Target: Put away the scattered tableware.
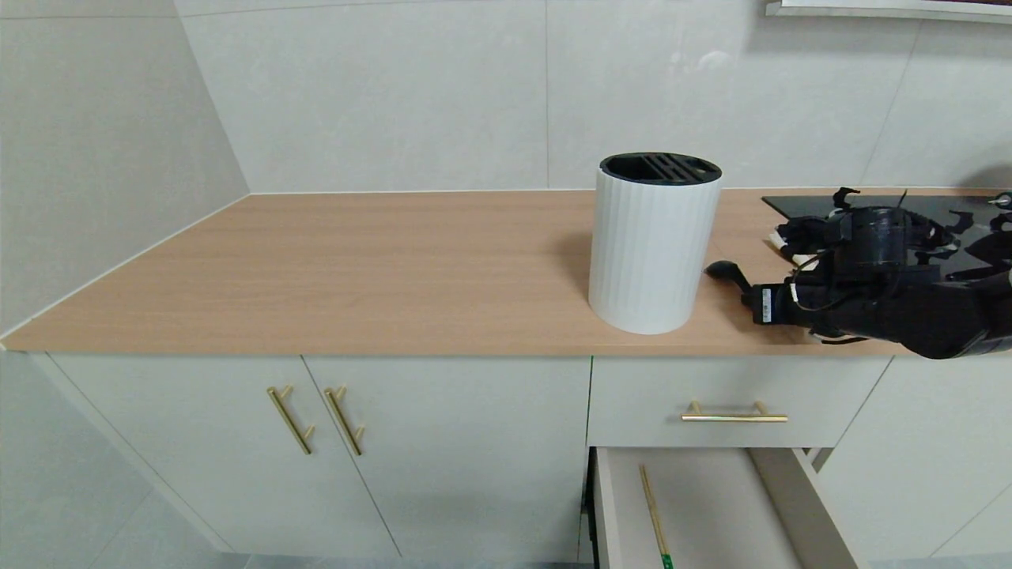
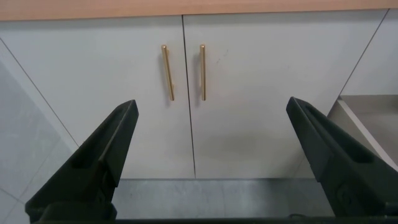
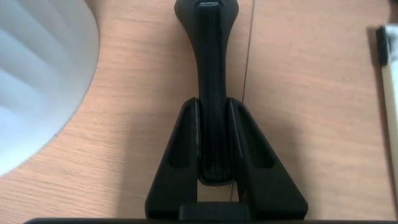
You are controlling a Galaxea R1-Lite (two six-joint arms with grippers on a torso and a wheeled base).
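Right gripper (image 3: 212, 106) clamps a black handle (image 3: 209, 50) (a spoon's, perhaps) by white holder (image 1: 652, 245); left gripper (image 2: 211, 106) spread

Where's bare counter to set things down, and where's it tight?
Free: the countertop left of the white holder, and the open drawer floor beside the chopsticks. Crowded: right of the holder, where the right gripper clamps a black utensil next to the cooktop.

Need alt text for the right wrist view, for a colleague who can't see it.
The right end effector is shut on a slim black plastic utensil above a light wooden countertop. A white ribbed cylindrical holder stands close beside it, and a pale thin stick lies on the other side.
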